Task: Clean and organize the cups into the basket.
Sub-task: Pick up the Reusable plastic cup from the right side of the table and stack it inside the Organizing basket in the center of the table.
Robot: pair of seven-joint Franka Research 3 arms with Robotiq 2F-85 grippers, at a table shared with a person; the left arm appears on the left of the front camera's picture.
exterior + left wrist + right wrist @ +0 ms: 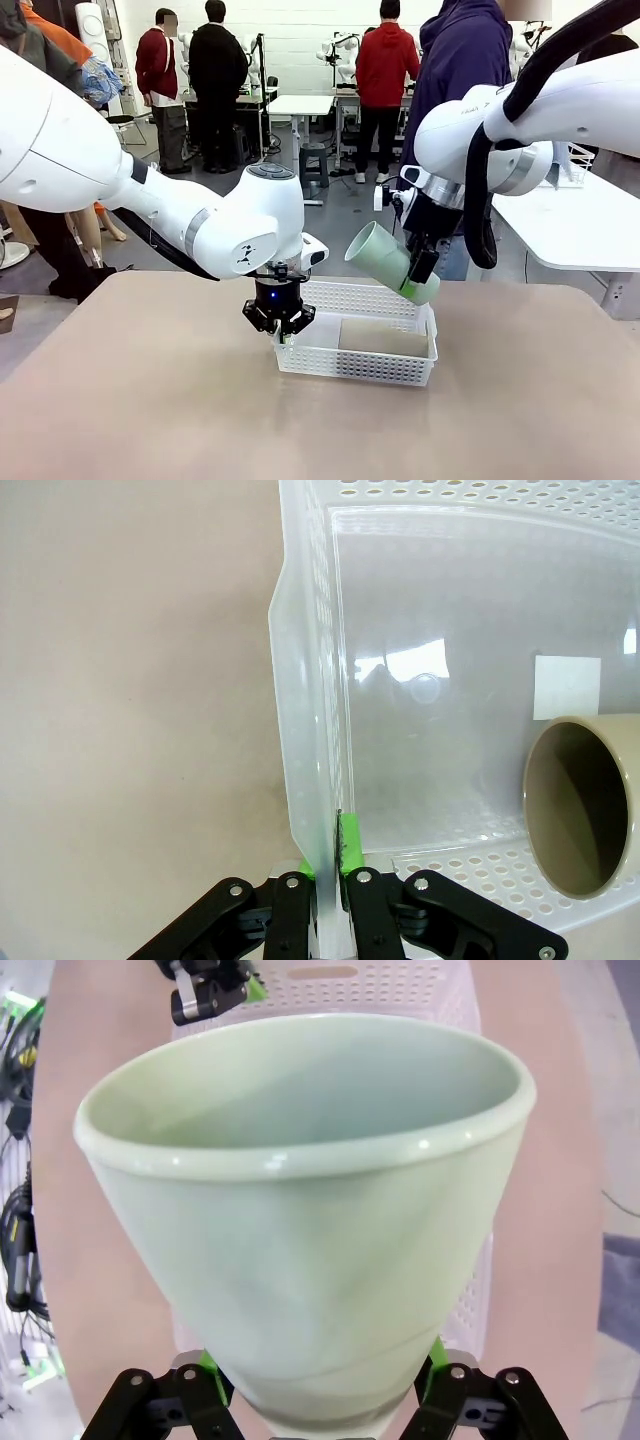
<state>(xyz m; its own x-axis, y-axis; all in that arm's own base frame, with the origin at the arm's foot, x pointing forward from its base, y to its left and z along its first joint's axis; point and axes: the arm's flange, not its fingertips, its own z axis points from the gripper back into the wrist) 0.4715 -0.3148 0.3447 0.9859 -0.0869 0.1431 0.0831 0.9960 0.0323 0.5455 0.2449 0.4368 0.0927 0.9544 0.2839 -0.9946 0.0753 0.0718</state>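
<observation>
The left gripper (330,872) is closed tightly on the thin left end wall of the basket (310,680): one green pad sits inside the wall and the other outside, and the fingers point straight down onto the rim. The basket stands flat on the tan table (150,400), near its middle. Inside the basket, toward the end away from this gripper, a tan cup (585,810) lies on its side, and its open mouth faces the gripped end. Some bare basket floor separates this cup from the gripper.

The right gripper (421,268) holds the mint green cup (385,258) at its narrow base, one finger on each side, so the jaws stand rather wide around it. The cup is in the air and tilted. Its base is low, just above the far right corner of the basket, and its wide mouth points up and toward the robot's left. In the right wrist view the mouth opens away from the gripper, with the basket showing beyond it.
</observation>
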